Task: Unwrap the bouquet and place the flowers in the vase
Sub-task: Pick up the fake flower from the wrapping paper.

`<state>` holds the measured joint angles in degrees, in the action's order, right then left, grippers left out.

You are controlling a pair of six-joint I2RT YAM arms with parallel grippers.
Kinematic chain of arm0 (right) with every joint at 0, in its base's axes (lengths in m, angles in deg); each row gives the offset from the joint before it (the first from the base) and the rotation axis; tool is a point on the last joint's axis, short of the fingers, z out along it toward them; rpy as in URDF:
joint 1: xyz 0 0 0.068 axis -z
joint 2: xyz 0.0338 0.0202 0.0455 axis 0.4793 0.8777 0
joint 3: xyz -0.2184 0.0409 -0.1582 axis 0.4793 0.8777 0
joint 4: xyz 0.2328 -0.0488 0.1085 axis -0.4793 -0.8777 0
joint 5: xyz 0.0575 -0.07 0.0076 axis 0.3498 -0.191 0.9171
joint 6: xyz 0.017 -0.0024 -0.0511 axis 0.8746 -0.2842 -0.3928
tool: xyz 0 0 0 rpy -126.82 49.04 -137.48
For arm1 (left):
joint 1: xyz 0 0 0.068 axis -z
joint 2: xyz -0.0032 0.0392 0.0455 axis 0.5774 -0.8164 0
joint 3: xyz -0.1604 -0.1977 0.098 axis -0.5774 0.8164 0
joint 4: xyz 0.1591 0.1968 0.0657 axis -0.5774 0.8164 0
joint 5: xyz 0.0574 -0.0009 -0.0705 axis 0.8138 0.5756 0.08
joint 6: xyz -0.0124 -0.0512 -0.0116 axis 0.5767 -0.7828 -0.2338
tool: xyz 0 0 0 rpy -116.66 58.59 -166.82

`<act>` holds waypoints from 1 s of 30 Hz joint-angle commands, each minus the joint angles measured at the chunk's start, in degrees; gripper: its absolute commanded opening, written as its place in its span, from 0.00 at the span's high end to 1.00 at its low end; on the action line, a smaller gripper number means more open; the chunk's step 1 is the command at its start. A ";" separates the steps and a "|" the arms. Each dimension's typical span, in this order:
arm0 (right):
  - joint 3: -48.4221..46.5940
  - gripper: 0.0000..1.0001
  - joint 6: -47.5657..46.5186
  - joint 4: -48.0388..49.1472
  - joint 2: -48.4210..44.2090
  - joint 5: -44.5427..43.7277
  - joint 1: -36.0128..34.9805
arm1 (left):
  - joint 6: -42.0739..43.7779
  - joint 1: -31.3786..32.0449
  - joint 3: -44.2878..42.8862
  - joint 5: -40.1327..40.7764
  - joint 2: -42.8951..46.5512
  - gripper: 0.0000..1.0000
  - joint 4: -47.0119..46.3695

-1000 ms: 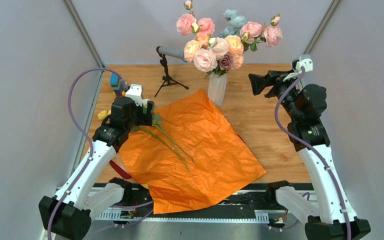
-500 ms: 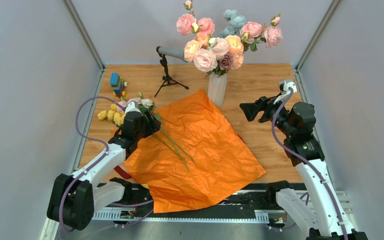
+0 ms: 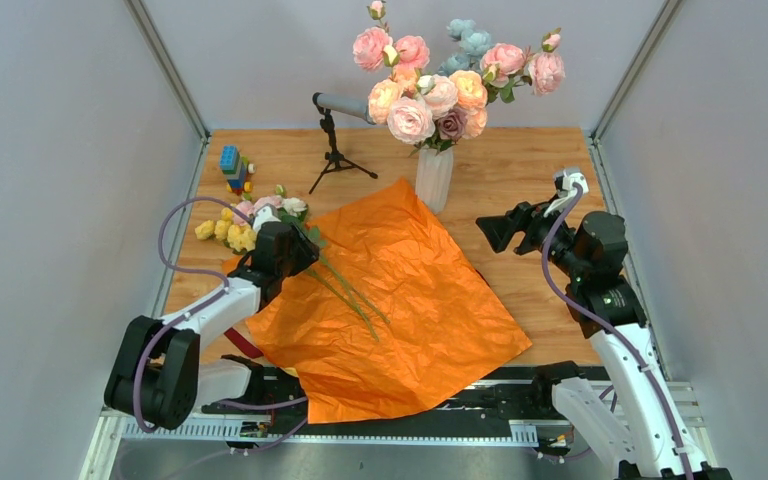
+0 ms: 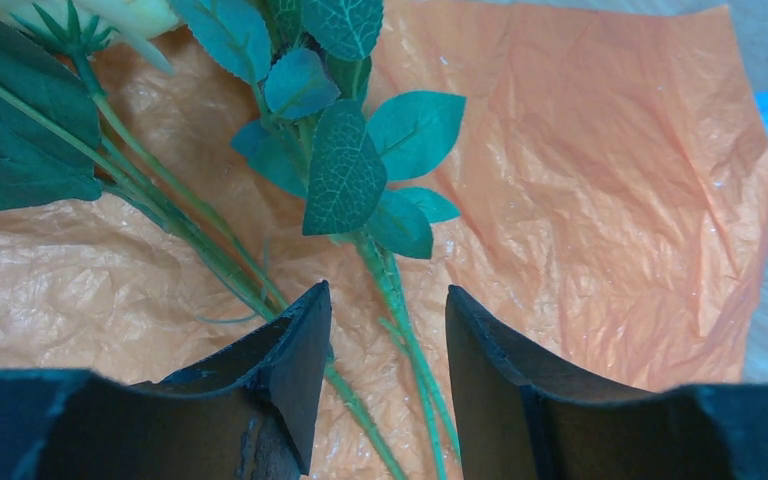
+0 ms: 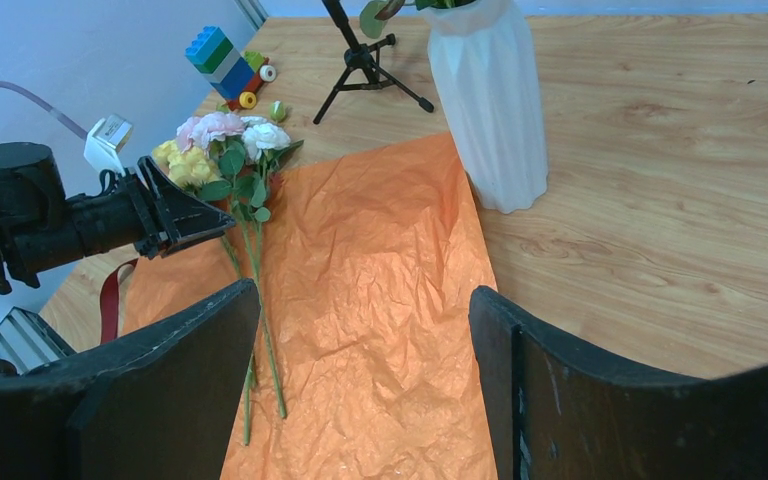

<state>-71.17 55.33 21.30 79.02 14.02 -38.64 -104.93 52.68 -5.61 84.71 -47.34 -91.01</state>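
Two tools: both are seen over the bench [image 3: 540,170], neither clenched.
Left tool [image 4: 388,292]: lowered at the left corner of the orange paper [image 3: 410,290]. Jaws are parted, with green stems [image 4: 396,315] lying in the gap, pinched by neither finger.
Right tool [image 3: 487,228]: held in the air off the paper's right side. Released, jaws spread wide, nothing between them.
Orange paper: unwrapped and spread flat and crinkled on the bench, its near corner hung over the bench edge.
Loose flowers [image 3: 240,222]: pink, cream and yellow heads are laid on the wood just off the paper's left corner. The stems are stretched across the paper toward its middle.
Vase [image 3: 434,178]: white, ribbed and upright, set just beside the paper's far corner. Whether it touches the paper cannot be told.
Vase flowers [image 3: 440,90]: pink, peach and pale blue heads are bunched above the vase rim.
Ribbon [image 3: 243,343]: dark red, partly tucked under the paper's near-left edge.
Mic stand [image 3: 335,150]: placed beyond the paper's far-left edge.
Toy bricks [image 3: 232,165]: placed beyond the loose flowers, near the bench's left rim.
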 commanded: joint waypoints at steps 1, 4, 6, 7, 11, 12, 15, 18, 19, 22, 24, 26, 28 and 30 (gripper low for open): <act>0.42 0.23 1.00 1.43 -1.06 0.93 -0.18 | 0.88 -0.36 -0.59 1.55 -1.56 0.47 -3.35; 0.54 0.23 1.06 1.34 -1.14 0.86 -0.19 | 1.03 -0.36 -0.83 1.18 -3.25 0.47 -4.21; 0.54 0.23 1.09 1.26 -1.07 0.95 -0.20 | 1.07 -0.36 -1.08 0.84 -4.68 0.48 -4.62; 0.47 0.23 1.09 1.26 -1.07 0.99 -0.18 | 0.83 -0.41 -1.10 0.49 -5.16 0.49 -5.21; 0.45 0.23 1.00 1.15 -1.01 0.83 -0.15 | -0.01 -0.45 -0.70 -0.18 -6.35 0.52 -7.38; 0.45 0.23 1.00 1.17 -0.96 0.89 -0.17 | -0.23 -0.45 -0.79 -0.25 -6.64 0.53 -7.76; 0.54 0.23 0.90 1.17 -0.80 1.02 -0.17 | -0.33 -0.45 -1.01 -0.76 -7.55 0.57 -8.87; 0.54 0.23 0.91 1.17 -0.63 1.17 -0.19 | -0.26 -0.44 -1.52 -1.46 -8.94 0.60 -9.43; 0.54 0.23 0.92 1.17 -0.58 1.13 -0.14 | -0.37 -0.44 -1.70 -1.75 -9.51 0.63 -9.57; 0.47 0.23 0.96 1.17 -0.45 1.32 -0.20 | -0.55 -0.45 -2.02 -2.14 -10.67 0.67 -9.99; 0.45 0.23 1.00 1.15 -0.44 1.34 -0.19 | -0.62 -0.45 -2.12 -2.04 -11.03 0.67 -10.12; 0.53 0.23 1.05 1.16 -0.33 1.28 -0.12 | -0.73 -0.45 -2.26 -2.10 -11.56 0.67 -10.24; 0.54 0.23 1.00 1.16 -0.28 1.28 -0.19 | -0.92 -0.44 -2.46 -2.19 -12.14 0.69 -10.39; 0.54 0.23 0.92 1.17 -0.25 1.37 -0.19 | -1.10 -0.50 -2.32 -2.34 -12.43 0.72 -10.66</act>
<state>-70.84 55.48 21.28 78.78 14.41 -38.64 -105.28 52.53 -5.91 82.37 -59.19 -98.98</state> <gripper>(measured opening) 0.774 0.304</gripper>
